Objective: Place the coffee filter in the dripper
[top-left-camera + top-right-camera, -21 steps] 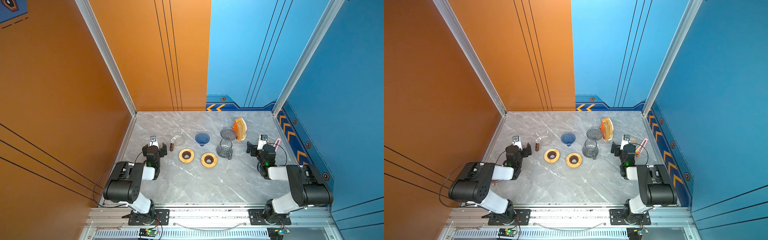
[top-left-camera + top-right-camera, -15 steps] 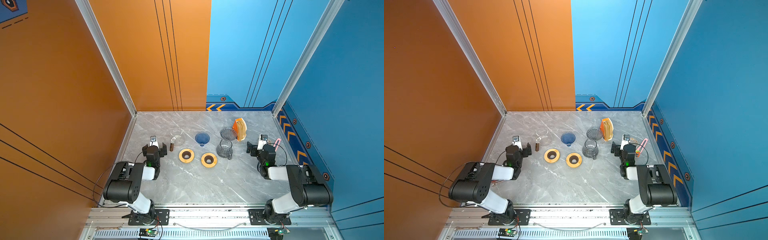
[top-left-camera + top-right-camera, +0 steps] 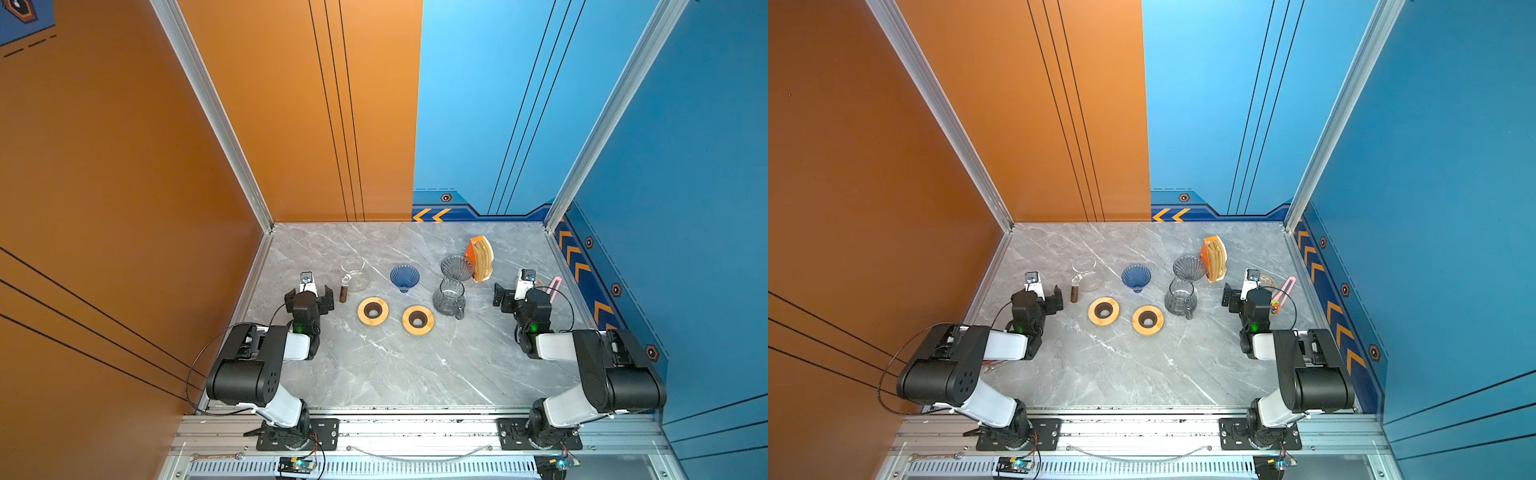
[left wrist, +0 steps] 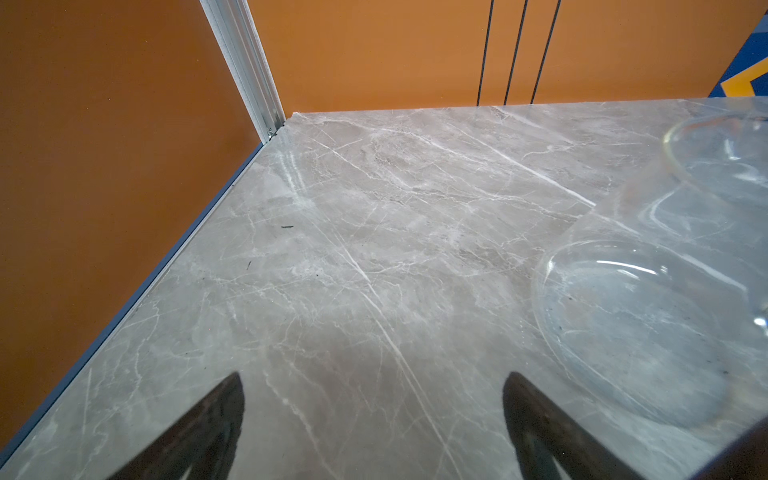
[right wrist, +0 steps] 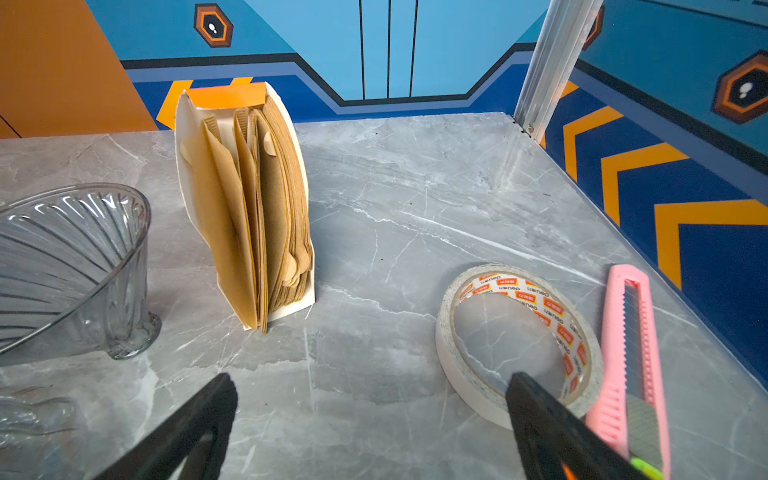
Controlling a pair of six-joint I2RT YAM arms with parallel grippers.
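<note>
Left fingers (image 4: 208,428) spread wide, empty over surface (image 4: 374,249); right fingers (image 5: 195,428) likewise. Coffee filters (image 5: 253,208) upright beside grey dripper (image 5: 70,257).

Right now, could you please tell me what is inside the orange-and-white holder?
A stack of brown paper coffee filters stands upright inside the holder. They cover its floor, and they are packed too tightly to count.

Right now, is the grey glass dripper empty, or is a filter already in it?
Empty: the grey dripper shows only bare ribbed glass inside; the brown filters stand in their holder.
</note>
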